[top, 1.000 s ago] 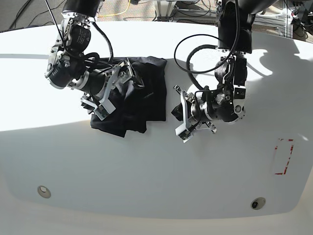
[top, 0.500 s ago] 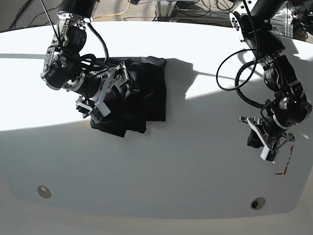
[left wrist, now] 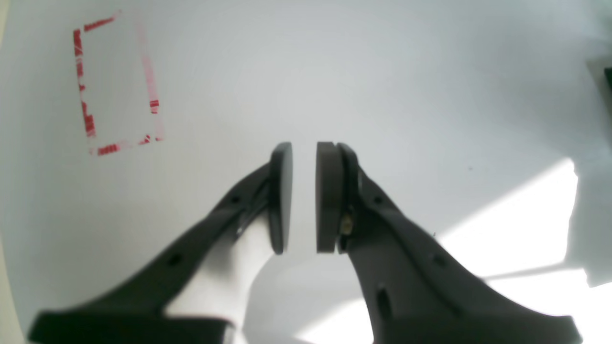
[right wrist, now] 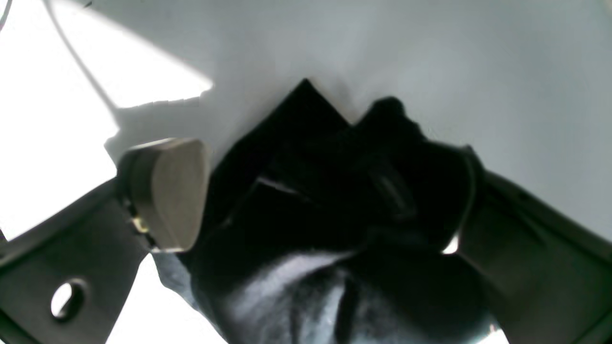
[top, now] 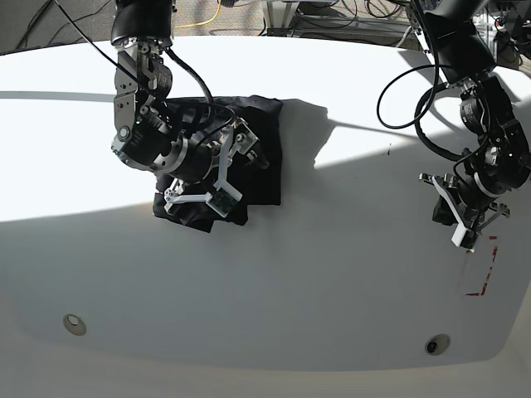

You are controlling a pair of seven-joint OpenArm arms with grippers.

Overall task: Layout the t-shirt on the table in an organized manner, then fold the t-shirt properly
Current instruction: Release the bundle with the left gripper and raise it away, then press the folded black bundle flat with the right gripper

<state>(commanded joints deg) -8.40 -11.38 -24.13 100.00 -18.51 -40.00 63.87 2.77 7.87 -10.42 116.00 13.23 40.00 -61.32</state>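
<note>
The t-shirt (top: 253,149) lies as a folded black bundle on the far left part of the white desk (top: 315,282) in the base view, its edges roughly squared but with an uneven lower corner sticking out. The right end effector (top: 217,170) sits directly over the near side of that bundle, and in the right wrist view its two fingers stand wide apart with the dark cloth (right wrist: 334,205) bunched up between them; one pale finger pad (right wrist: 172,191) shows clear of the fabric on one side, while the other finger is lost against the black folds, so it looks spread open around the cloth rather than clamped, though the far pad's contact is hard to judge. The left end effector (top: 459,217) hangs well apart from the t-shirt, over bare desk on the opposite side, near the red dashed rectangle mark (top: 485,269). In the left wrist view its pads (left wrist: 281,196) are nearly together with only a thin slit between them and nothing held, and the red mark (left wrist: 114,86) lies ahead and to one side. A small round metal disc (top: 437,343) sits near the front edge, another (top: 74,323) toward the other front corner.
</note>
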